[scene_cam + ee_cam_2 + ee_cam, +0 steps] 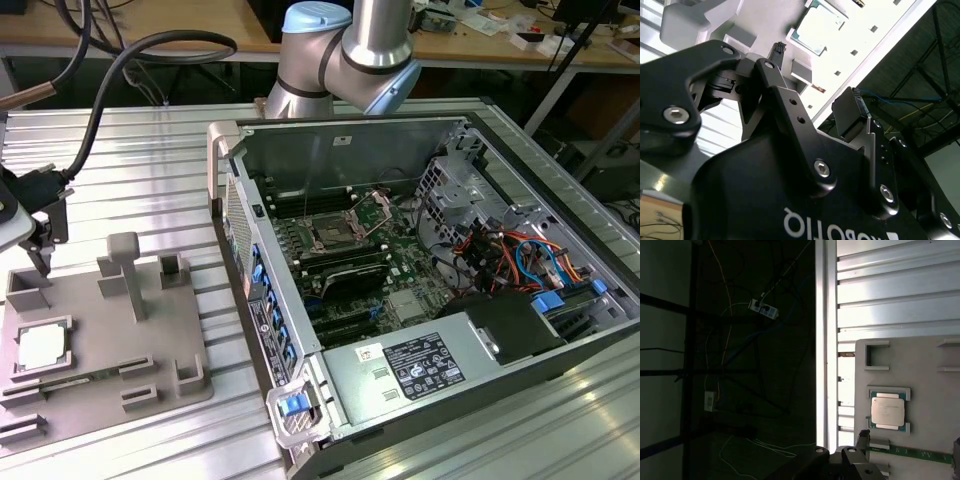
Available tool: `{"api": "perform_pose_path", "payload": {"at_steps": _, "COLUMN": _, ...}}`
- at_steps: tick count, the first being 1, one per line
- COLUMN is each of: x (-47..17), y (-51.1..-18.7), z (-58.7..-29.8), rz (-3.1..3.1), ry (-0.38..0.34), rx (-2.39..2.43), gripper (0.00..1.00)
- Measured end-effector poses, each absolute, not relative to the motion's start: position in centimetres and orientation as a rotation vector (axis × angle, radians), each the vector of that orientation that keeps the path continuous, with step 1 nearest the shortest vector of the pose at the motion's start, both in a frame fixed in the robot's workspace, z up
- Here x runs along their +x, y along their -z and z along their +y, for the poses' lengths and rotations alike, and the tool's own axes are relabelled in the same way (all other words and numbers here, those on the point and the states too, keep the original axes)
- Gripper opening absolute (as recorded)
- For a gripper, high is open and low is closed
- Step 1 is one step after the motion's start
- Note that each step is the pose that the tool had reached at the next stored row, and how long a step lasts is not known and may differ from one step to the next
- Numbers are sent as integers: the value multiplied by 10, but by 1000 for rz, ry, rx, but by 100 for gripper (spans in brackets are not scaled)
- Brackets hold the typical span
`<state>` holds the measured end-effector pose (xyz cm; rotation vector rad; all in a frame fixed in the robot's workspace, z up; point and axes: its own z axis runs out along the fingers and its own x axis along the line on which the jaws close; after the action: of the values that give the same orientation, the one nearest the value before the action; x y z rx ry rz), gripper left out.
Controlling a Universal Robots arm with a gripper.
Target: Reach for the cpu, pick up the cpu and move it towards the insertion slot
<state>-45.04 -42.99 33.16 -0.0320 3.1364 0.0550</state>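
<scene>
At the exterior view's left we see the black gripper [45,245] hanging over the far edge of a flat grey plastic tray [150,350]. The tray rests on the ribbed aluminium counter [150,150]. In the first wrist view the fingers [862,436] stand wide apart, and we see nothing held between them. A thick black cable [130,65] loops from the gripper up towards the silver and pale blue robot arm [360,50] at the top of the view.

The cpu [42,347], a small flat square chip with a silvery-white top, lies seated in a recess near the tray's left edge. It is close to the gripper but apart from it. We also find the chip in the second wrist view [817,27] and in the first wrist view [887,410], flat and untouched in both. Just beside it on the tray lies a long thin green memory stick [75,378].

Further to the right stands an open grey metal computer case [340,150] with its side panel off, so we look down onto a green motherboard [400,270]. The insertion slot [330,235], a square socket with a shiny metal frame and a dark centre, sits on that board. It is well apart from the tray and the cpu. To the right of the board we see a bundle of red, blue and orange wires [510,255].
</scene>
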Motion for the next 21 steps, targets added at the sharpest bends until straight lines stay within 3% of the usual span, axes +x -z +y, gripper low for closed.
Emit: {"api": "perform_pose_path", "payload": {"at_steps": 21, "x": -450, "y": -292, "z": -436, "rz": 3141, "ry": -56, "rx": -41, "gripper": 66}}
